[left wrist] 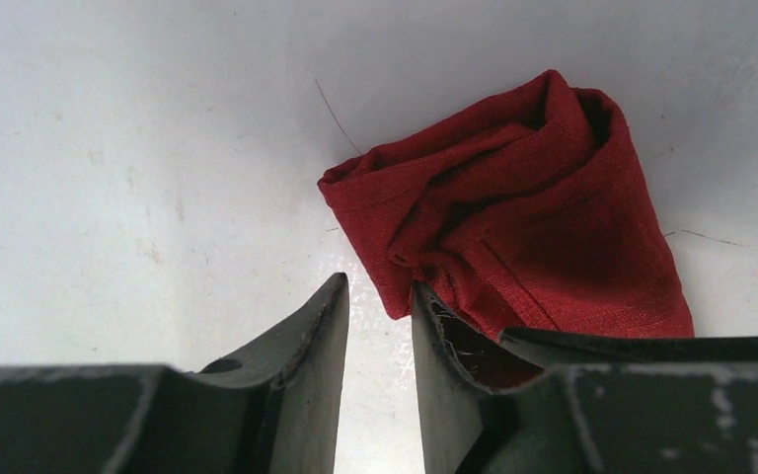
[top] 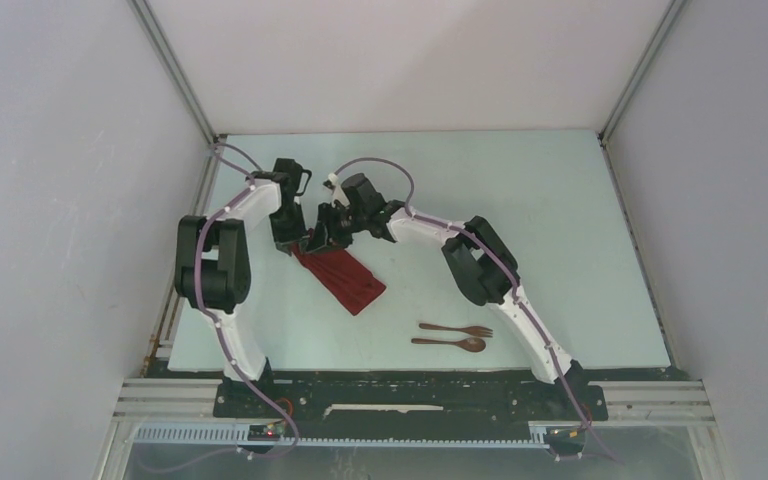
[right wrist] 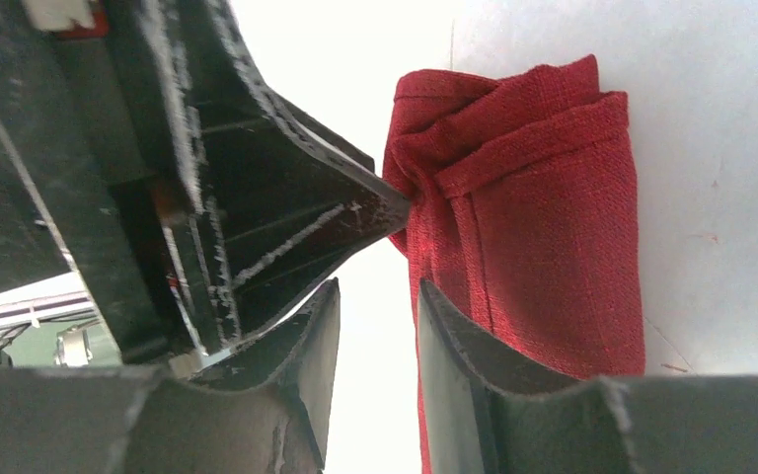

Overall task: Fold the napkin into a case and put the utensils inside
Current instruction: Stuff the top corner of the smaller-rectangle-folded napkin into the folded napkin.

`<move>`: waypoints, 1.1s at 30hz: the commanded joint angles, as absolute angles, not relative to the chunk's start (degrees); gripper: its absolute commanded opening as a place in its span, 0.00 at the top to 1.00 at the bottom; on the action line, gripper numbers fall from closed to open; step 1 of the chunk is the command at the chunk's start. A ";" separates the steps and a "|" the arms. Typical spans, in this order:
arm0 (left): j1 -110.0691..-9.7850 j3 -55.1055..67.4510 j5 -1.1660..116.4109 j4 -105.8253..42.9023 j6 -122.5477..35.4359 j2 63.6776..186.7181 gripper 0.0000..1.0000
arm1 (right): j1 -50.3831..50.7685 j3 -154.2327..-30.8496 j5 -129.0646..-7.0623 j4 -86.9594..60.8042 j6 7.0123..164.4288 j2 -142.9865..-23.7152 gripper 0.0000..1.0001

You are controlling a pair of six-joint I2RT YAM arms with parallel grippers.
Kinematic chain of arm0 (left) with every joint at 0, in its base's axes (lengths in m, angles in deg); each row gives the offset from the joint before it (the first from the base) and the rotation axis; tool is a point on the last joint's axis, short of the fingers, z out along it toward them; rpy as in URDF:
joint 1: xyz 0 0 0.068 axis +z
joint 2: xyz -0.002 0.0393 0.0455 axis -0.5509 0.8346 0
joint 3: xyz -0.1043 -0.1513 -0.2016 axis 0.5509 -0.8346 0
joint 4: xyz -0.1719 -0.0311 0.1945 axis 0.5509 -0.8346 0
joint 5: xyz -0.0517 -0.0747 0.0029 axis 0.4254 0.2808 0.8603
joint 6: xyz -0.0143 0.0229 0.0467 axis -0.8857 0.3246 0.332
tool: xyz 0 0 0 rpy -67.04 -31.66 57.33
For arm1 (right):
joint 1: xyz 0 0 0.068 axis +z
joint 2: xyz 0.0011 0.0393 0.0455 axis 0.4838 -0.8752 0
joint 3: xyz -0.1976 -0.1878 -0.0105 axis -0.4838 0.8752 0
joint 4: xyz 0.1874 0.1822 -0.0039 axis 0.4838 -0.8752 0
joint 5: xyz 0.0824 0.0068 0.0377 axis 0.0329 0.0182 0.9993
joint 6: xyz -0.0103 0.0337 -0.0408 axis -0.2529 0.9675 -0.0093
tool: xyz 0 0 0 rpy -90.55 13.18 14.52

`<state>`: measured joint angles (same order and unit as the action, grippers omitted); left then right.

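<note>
Napkin (top: 345, 277), dark red (rumpled strip)

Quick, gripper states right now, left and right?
Left gripper: open, empty, beside the folded napkin.
Right gripper: open, empty, also beside the napkin.

Utensils (top: 457, 329) right of case (top: 345, 278) (nearer, apart)

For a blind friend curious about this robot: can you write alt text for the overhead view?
Above a pale table, the left gripper and right gripper meet at the far end of a folded dark red napkin. A brown fork and spoon lie side by side nearer the bases.
</note>
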<state>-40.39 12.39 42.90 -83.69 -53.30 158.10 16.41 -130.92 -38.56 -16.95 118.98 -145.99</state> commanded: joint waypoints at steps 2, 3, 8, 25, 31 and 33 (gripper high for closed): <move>-41.60 15.09 41.12 -84.84 -51.93 160.39 0.63 | 16.44 -129.40 -38.92 -13.96 120.70 -144.98 0.57; -41.58 15.51 41.71 -84.84 -51.93 160.80 0.63 | 16.40 -128.96 -39.60 -15.02 120.18 -144.61 0.58; -41.97 16.08 42.34 -84.35 -52.59 161.64 0.79 | 16.61 -123.05 -43.83 -16.69 118.44 -141.17 0.58; -49.16 7.60 46.91 -80.57 -56.67 153.29 0.74 | 19.12 -102.59 -51.99 -14.32 118.28 -126.55 0.63; -49.49 11.55 39.33 -83.77 -54.24 152.83 0.60 | 16.76 -106.69 -49.72 -15.05 116.90 -127.15 0.62; -50.31 12.13 38.94 -84.15 -53.92 153.85 0.64 | 16.00 -107.67 -49.60 -15.36 117.10 -127.74 0.62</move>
